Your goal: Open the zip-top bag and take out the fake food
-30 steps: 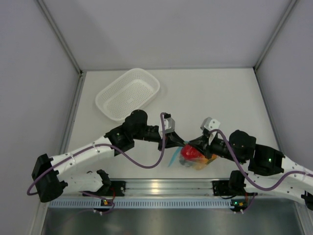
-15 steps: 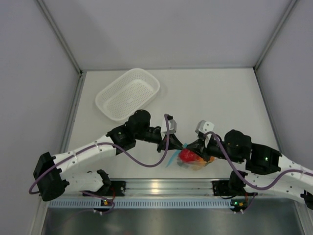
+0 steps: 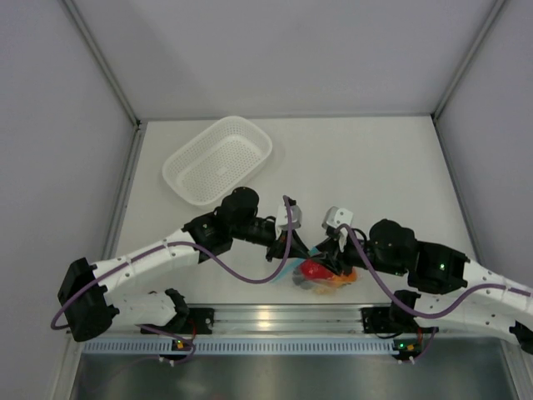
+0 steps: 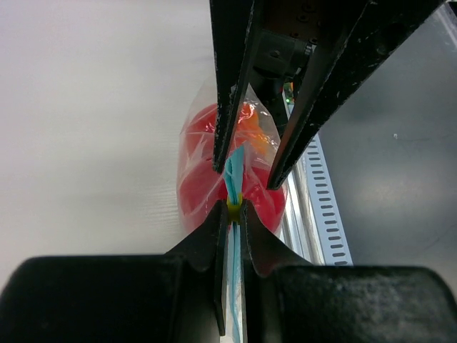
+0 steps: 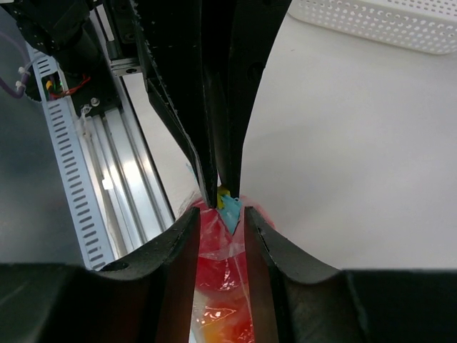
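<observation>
White worktop [image 3: 375,158], front edge: left hand [image 4: 230,207] pinches the blue zip strip [image 4: 234,171] of a clear crinkly zip-top bag [image 4: 194,161] of round fake food [image 4: 196,204], likely light, limp, slippery; right hand [image 5: 218,218] straddles the strip, slightly parted.

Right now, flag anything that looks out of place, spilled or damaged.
Nothing stands out. The zip-top bag, near the table's front rail, shows no tear and holds the fake food. The left gripper pinches its blue zip strip; the right gripper is open around that strip.
</observation>
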